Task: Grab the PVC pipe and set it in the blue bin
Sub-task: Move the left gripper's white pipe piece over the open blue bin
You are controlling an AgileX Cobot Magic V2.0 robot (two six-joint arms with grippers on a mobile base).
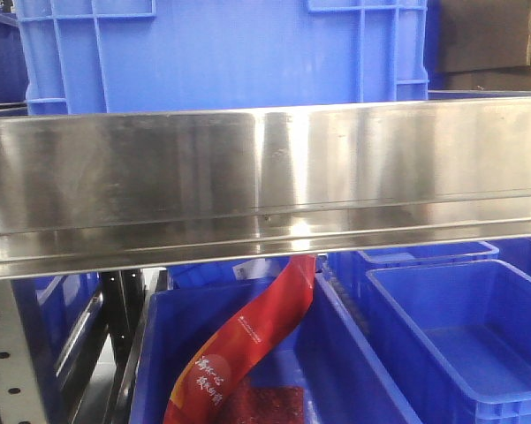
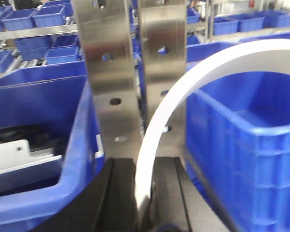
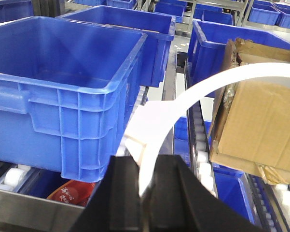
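Blue bin (image 3: 62, 77) showing from right wrist, steel rail (image 1: 265, 177) filling front view, left gripper (image 2: 144, 193), right gripper (image 3: 147, 193) each clamping white strip (image 2: 183, 87).

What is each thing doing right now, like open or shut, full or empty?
Left gripper: shut on left strip.
Right gripper: shut on right strip.
Big bin: looks empty.
Box: top flap torn, sticking up.
Red bag: limp, draped into a low bin.

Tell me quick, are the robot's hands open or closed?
Left gripper: white curved strip between narrow jaws; grip cannot be told.
Right gripper: another white curved strip between its jaws; cannot be told.
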